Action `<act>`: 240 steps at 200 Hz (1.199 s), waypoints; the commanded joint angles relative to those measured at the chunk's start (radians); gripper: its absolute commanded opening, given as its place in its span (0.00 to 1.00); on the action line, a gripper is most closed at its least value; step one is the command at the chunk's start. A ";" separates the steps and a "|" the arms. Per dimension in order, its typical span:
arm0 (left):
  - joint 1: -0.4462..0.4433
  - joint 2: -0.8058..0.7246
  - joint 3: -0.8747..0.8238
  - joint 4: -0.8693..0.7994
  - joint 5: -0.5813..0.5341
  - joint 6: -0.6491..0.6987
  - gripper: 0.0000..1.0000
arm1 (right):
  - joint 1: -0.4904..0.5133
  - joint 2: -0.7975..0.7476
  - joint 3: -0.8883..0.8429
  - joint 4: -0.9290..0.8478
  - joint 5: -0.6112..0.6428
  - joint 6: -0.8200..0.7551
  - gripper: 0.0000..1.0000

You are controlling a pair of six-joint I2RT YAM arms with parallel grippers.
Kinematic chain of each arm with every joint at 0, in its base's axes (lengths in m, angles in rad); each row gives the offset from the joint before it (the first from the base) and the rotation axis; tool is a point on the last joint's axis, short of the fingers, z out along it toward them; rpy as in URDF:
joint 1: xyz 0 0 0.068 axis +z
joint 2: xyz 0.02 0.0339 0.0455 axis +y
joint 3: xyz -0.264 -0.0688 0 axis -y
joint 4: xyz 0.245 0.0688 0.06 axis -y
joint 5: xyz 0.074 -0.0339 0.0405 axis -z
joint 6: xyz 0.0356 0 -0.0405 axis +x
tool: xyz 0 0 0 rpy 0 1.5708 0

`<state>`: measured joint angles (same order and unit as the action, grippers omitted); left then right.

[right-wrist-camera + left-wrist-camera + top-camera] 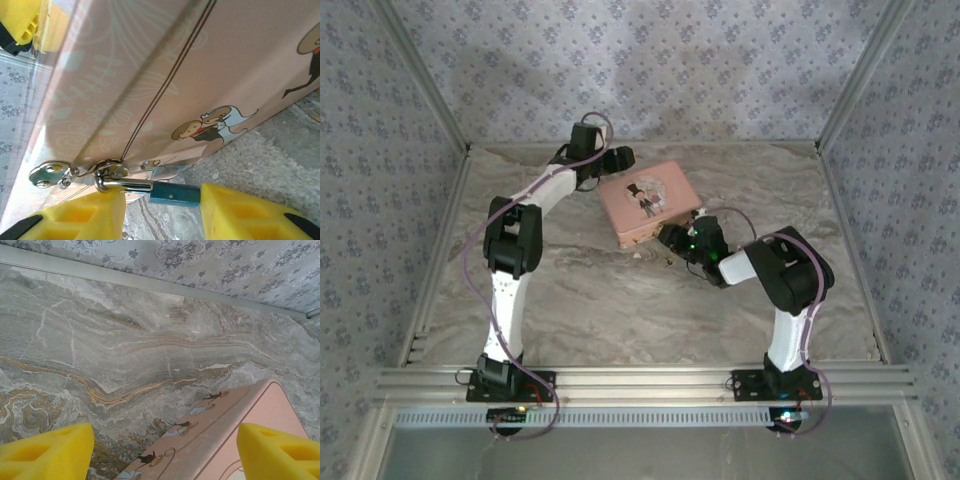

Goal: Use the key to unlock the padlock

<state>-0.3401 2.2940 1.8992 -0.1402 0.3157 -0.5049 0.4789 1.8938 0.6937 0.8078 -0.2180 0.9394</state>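
Observation:
The padlock (175, 194) is a tiny dark-blue block with a silver shackle hooked through the metal hasp (106, 172) on the front of the pink cartoon tin (648, 203). My right gripper (162, 212) is open at the tin's front edge (672, 243). Its yellow fingers stand either side of the lock: the right finger (240, 215) touches the blue body's end, and the shackle loop lies over the left one. My left gripper (165, 450) hangs open over the tin's back left corner (235, 435), fingers wide apart and holding nothing.
The marble tabletop (620, 300) is walled by patterned panels behind and at the sides, with metal rails along its edges (640, 380). A yellow pad of the left gripper (20, 20) shows past the tin's far edge.

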 commanded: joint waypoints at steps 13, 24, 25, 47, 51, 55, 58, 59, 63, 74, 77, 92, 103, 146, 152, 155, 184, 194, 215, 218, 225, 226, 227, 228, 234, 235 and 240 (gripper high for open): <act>0.001 -0.012 0.001 0.010 0.036 0.001 0.75 | 0.043 0.049 0.034 -0.199 0.123 -0.017 0.47; 0.001 -0.010 0.000 0.014 0.041 -0.001 0.75 | 0.050 0.041 0.039 -0.242 0.159 -0.017 0.47; 0.001 -0.010 0.000 0.014 0.042 -0.001 0.75 | 0.052 0.041 0.039 -0.244 0.162 -0.017 0.47; 0.001 -0.005 -0.010 0.017 0.050 -0.003 0.75 | 0.059 0.042 0.057 -0.302 0.190 -0.019 0.45; 0.001 -0.005 -0.013 0.017 0.051 -0.004 0.75 | 0.062 0.044 0.058 -0.302 0.193 -0.018 0.45; 0.001 -0.006 -0.016 0.020 0.051 -0.006 0.75 | 0.064 0.046 0.060 -0.302 0.194 -0.017 0.43; 0.001 -0.007 -0.018 0.023 0.052 -0.007 0.75 | 0.064 0.049 0.062 -0.302 0.194 -0.017 0.42; 0.001 -0.007 -0.019 0.023 0.052 -0.007 0.75 | 0.065 0.049 0.063 -0.303 0.193 -0.016 0.42; 0.001 -0.009 -0.024 0.028 0.052 -0.009 0.75 | 0.065 0.053 0.068 -0.306 0.191 -0.017 0.41; 0.001 -0.014 -0.037 0.041 0.054 -0.013 0.75 | 0.066 0.065 0.075 -0.298 0.187 -0.012 0.40; 0.001 -0.014 -0.039 0.046 0.054 -0.015 0.75 | 0.066 0.069 0.078 -0.295 0.186 -0.010 0.40; 0.002 -0.012 -0.042 0.050 0.061 -0.017 0.74 | 0.067 0.081 0.072 -0.228 0.176 -0.014 0.40; 0.001 -0.006 -0.040 0.046 0.064 -0.014 0.74 | 0.067 0.089 0.079 -0.209 0.165 -0.021 0.40; 0.004 0.020 -0.027 0.026 0.092 -0.006 0.70 | 0.056 0.143 0.069 -0.011 0.068 -0.029 0.41; 0.004 0.024 -0.021 0.019 0.097 -0.005 0.69 | 0.054 0.151 0.071 0.005 0.058 -0.031 0.41; 0.004 0.026 -0.019 0.016 0.099 -0.004 0.69 | 0.053 0.153 0.072 0.008 0.055 -0.031 0.41; 0.006 0.033 -0.022 0.010 0.109 -0.003 0.66 | 0.052 0.175 0.090 0.019 0.034 -0.054 0.40; 0.006 0.031 -0.025 0.010 0.108 -0.003 0.66 | 0.050 0.183 0.090 0.041 0.016 -0.057 0.40; 0.006 0.028 -0.028 0.011 0.106 -0.003 0.66 | 0.051 0.185 0.085 0.050 0.004 -0.067 0.43; 0.006 0.028 -0.030 0.010 0.105 -0.004 0.66 | 0.052 0.184 0.084 0.044 0.007 -0.072 0.44; 0.006 0.026 -0.029 0.010 0.104 -0.004 0.66 | 0.056 0.178 0.083 0.023 0.020 -0.087 0.45; 0.006 0.026 -0.030 0.010 0.103 -0.004 0.66 | 0.057 0.176 0.082 0.018 0.023 -0.088 0.45; 0.006 0.027 -0.030 0.010 0.103 -0.004 0.66 | 0.057 0.175 0.082 0.012 0.025 -0.090 0.45; 0.006 0.027 -0.029 0.010 0.104 -0.004 0.66 | 0.058 0.174 0.082 0.007 0.027 -0.092 0.46; 0.006 0.025 -0.030 0.010 0.103 -0.004 0.66 | 0.061 0.167 0.081 -0.011 0.036 -0.105 0.46; 0.006 0.024 -0.030 0.010 0.102 -0.004 0.66 | 0.060 0.167 0.079 -0.012 0.036 -0.107 0.46; 0.006 0.024 -0.030 0.010 0.103 -0.004 0.66 | 0.063 0.161 0.077 -0.022 0.042 -0.116 0.46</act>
<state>-0.3260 2.2948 1.8637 -0.0910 0.3779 -0.5049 0.5205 2.0197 0.7826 0.9428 -0.1719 0.8734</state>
